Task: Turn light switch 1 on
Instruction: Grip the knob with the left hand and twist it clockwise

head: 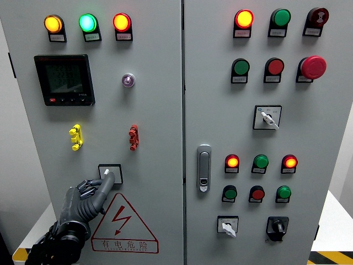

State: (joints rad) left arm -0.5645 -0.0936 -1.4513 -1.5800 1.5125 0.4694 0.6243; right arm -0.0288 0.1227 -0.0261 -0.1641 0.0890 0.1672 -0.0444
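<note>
A rotary selector switch (112, 170) on a square black-framed plate sits low on the left cabinet door, with the white tip of its knob pointing up and left. My left hand (105, 180) rises from the lower left, dark grey, its fingertips (101, 186) closed around the knob from below. The rest of the knob is hidden behind the fingers. My right hand does not show.
Above the switch are a yellow clip (76, 137), a red clip (133, 137), a digital meter (64, 80) and three lit lamps. A high-voltage warning triangle (122, 221) lies just below. The right door carries a handle (204, 168), pushbuttons, lamps and more selector switches.
</note>
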